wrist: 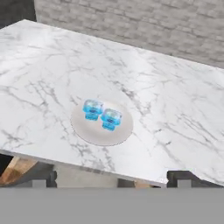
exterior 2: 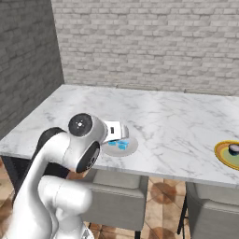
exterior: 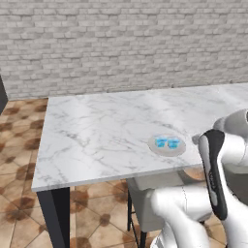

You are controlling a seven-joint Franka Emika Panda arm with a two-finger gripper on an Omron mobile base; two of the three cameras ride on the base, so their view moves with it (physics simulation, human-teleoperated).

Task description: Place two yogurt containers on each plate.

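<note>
A white marble tabletop (exterior: pixel 106 131) stands before a pale brick wall (exterior: pixel 121 43), and near its front edge, left of the middle, lies the plain off-white plate (wrist: pixel 94 131). On this plate sit two light blue yogurt containers, the first (wrist: pixel 92 109) and the second (wrist: pixel 111 119), upright and just beside each other, close enough that I cannot tell whether they touch. The left base view shows the same pair on the plate close to the front edge, with the arm's white and dark links rising at the lower right of that picture. In the right base view the arm's wrist partly covers the plate, and the gripper's white body shows beside it there; the hand view shows only its two dark finger tips, one (wrist: pixel 43 180) at the lower left and the other at the lower right, set far apart, so the claw stands wide open with nothing between its fingers, drawn back off the front edge of the tabletop. Far along the tabletop, at its front right part, lies the yellow-rimmed plate (exterior 2: pixel 223 158) with a green centre, carrying a small dark cup with a white top (exterior 2: pixel 234 149). Grey chairs (exterior 2: pixel 116 196) stand under the front edge on a brown tiled floor (exterior: pixel 19 213).
</note>
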